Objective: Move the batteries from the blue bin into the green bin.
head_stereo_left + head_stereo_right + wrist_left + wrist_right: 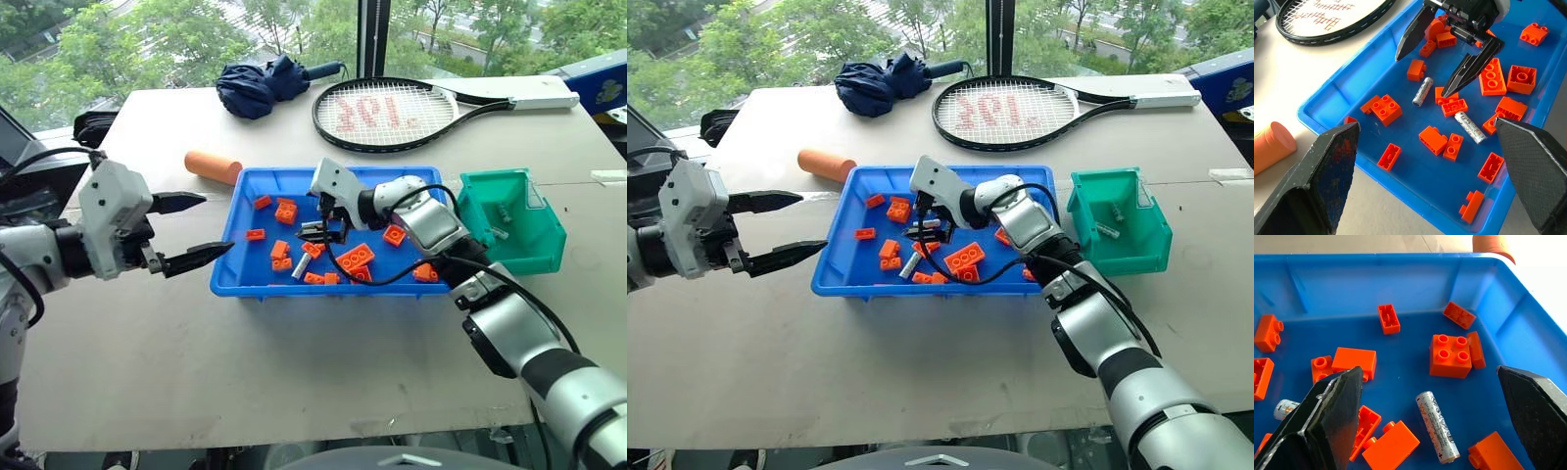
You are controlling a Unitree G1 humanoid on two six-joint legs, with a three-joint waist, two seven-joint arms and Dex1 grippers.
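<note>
**Ana:** Jaws on both arms stand wide apart, nothing between them. Why is the left gripper parked outside the bin?

**Ben:** My guess is it waits clear of the work. It hovers over the bare table at the bin's nine o'clock side, fingers aimed across toward it, so the other arm has room.

**Ana:** And the right gripper?

**Ben:** It reaches in over the bin's middle, spread fingers pointing down among the bricks. One battery lies flat between its fingers in the wrist view, not touched. It looks lined up to straddle that one.

**Ana:** Any more?

**Ben:** A second battery lies near the first, toward the front rim, beside bricks. Both rest loose on the bin floor, so a pinch across the barrel seems the plan.

**Ana:** Where do they go?

**Ben:** The green bin, just beside the blue one at three o'clock. A few small grey pieces already lie inside; likely batteries, though I cannot be sure.

**Ana:** Farther back?

**Ben:** An orange cylinder at eleven o'clock, then a racket and folded umbrella at twelve. None seems part of the job.
</note>
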